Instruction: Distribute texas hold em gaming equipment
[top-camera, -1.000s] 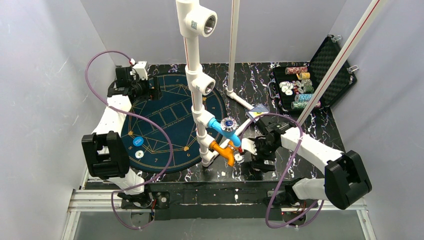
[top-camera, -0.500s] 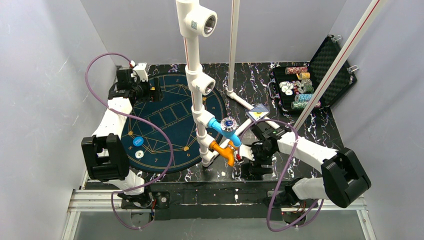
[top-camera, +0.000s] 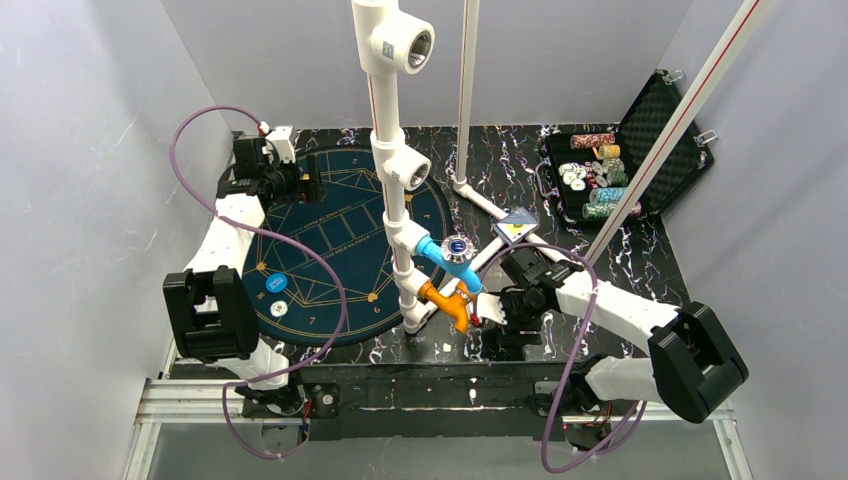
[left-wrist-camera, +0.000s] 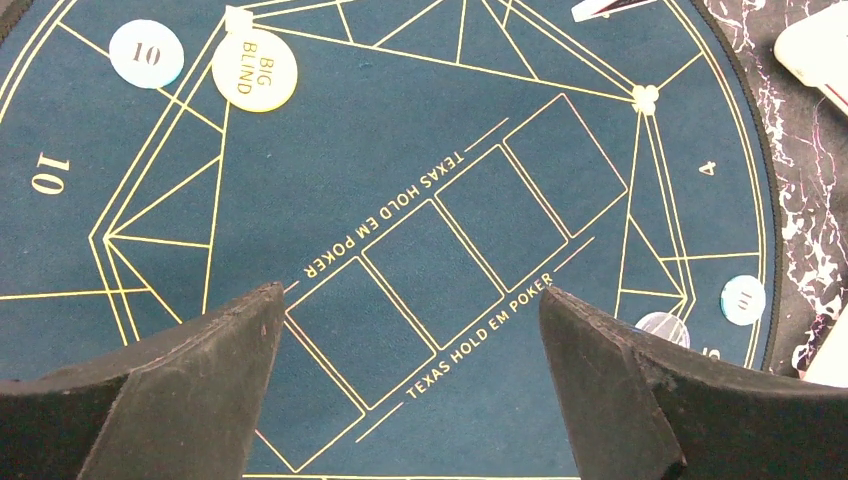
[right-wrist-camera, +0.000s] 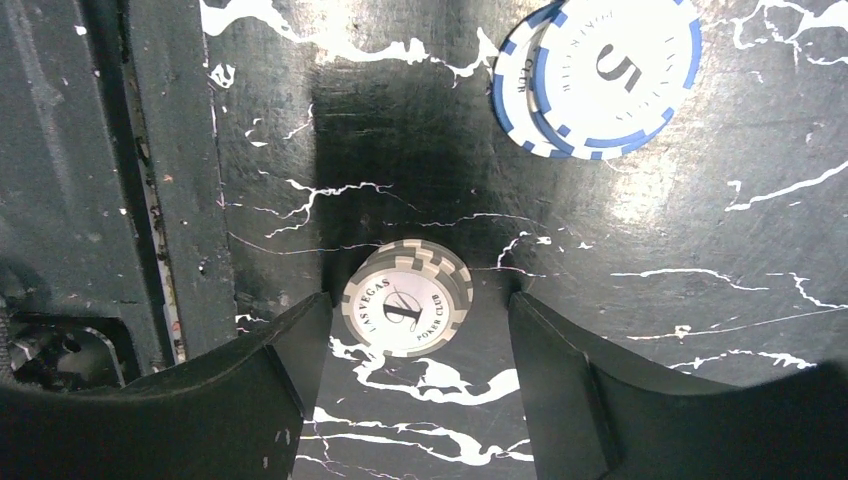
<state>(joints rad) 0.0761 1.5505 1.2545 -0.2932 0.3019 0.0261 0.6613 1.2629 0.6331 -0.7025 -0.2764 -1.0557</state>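
My right gripper (right-wrist-camera: 418, 302) is open and low over the black marble table. A short stack of white-grey poker chips (right-wrist-camera: 405, 298) lies flat between its fingertips, touching neither. Blue-and-white "5" chips (right-wrist-camera: 600, 75) lie further off. In the top view this gripper (top-camera: 490, 308) is near the front edge, by the orange pipe fitting. My left gripper (left-wrist-camera: 410, 295) is open and empty above the round blue Texas hold em mat (left-wrist-camera: 400, 180). On the mat are a light blue "10" chip (left-wrist-camera: 146, 54), a yellow "BIG BLIND" chip (left-wrist-camera: 254, 70) and two more chips (left-wrist-camera: 743, 300).
An open black case (top-camera: 655, 120) with rows of chips stands at the back right. A deck of cards (top-camera: 517, 225) lies near the middle. A white pipe frame (top-camera: 393, 200) with blue and orange fittings stands between the arms. A metal rail (right-wrist-camera: 150, 180) runs along the table's front edge.
My right gripper has moved a little left and toward the front edge, coming over the white-grey chips. The left arm has not moved.
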